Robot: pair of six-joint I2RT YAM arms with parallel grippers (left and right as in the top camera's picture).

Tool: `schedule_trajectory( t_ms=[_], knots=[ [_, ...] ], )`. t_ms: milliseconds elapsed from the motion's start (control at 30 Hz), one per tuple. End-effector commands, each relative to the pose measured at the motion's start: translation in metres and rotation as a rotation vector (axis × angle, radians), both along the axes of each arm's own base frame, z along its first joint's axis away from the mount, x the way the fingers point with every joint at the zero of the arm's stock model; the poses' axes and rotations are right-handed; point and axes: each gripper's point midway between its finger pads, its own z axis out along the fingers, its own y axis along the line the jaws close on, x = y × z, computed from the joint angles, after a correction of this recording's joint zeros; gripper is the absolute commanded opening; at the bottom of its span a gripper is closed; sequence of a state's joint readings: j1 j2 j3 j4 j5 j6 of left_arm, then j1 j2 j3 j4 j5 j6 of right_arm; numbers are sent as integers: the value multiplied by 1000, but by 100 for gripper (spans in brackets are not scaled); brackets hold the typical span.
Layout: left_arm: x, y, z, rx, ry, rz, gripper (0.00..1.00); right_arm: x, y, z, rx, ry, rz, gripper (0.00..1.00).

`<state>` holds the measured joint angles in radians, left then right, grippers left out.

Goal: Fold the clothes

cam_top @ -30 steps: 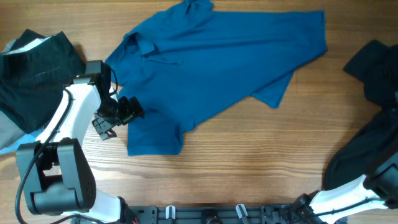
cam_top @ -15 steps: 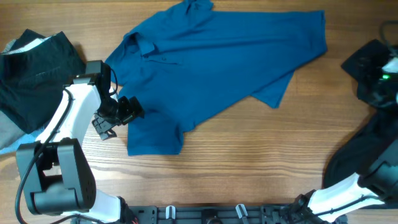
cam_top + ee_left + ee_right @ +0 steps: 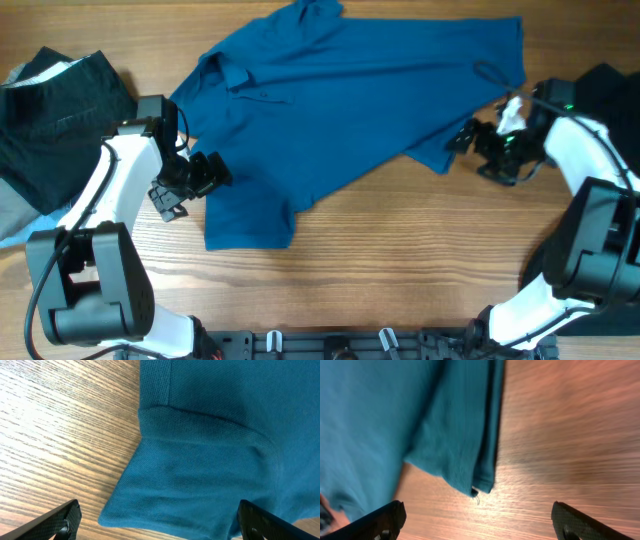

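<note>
nearest, the wooden worktop [image 3: 400, 270] is bare grain between the two arm bases, and a dark black garment [image 3: 585, 255] lies heaped at the near right corner.

a little further in, the left gripper [image 3: 188, 186] hovers at the edge of the blue shirt's near-left sleeve [image 3: 250, 215]. its fingers are spread wide. in the left wrist view the gripper [image 3: 160, 527] shows only its two tips at the bottom corners, with the sleeve [image 3: 190, 480] lying flat between them and nothing pinched.

on the right, the right gripper [image 3: 478, 152] sits just beside a pointed corner of the shirt [image 3: 438, 155]. it is also spread wide and holding nothing. the right wrist view is blurred, but the gripper [image 3: 480, 522] tips stand far apart, and the layered fabric corner [image 3: 470, 460] lies on the wood ahead of them.

the blue shirt [image 3: 350, 90] lies flat across the middle and far part of the worktop, collar [image 3: 228, 75] toward the far left. a second black garment [image 3: 55, 110] lies at the far left and a third [image 3: 612, 95] at the far right.
</note>
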<state>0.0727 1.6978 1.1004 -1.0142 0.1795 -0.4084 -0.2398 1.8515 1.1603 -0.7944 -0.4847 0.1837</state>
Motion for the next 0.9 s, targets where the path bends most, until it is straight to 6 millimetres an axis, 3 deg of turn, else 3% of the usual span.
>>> schedule_trajectory(
  t_ms=[0,300,400,567,667,733,800,867],
  knots=[
    [-1,1,-2,9,0,-11,100,-6,17,-9,-13,-1,5,98],
    [-1,1,-2,9,0,-11,100,-4,38,-31,-3,-25,-47,86],
    [-1,1,-2,9,0,-11,100,-6,39,-33,-6,-20,-46,70],
    [-1,1,-2,9,0,-11,100,-6,38,-34,-10,-21,-45,36],
    [-1,1,-2,9,0,-11,100,-6,37,-34,-18,-22,-46,31],
    [-1,1,-2,10,0,-11,100,-6,35,-35,-31,-20,-48,23],
    [-1,1,-2,9,0,-11,100,-6,31,-37,-52,-17,-53,9],
    [-1,1,-2,9,0,-11,100,-6,27,-38,-76,-16,-58,4]
  ],
)
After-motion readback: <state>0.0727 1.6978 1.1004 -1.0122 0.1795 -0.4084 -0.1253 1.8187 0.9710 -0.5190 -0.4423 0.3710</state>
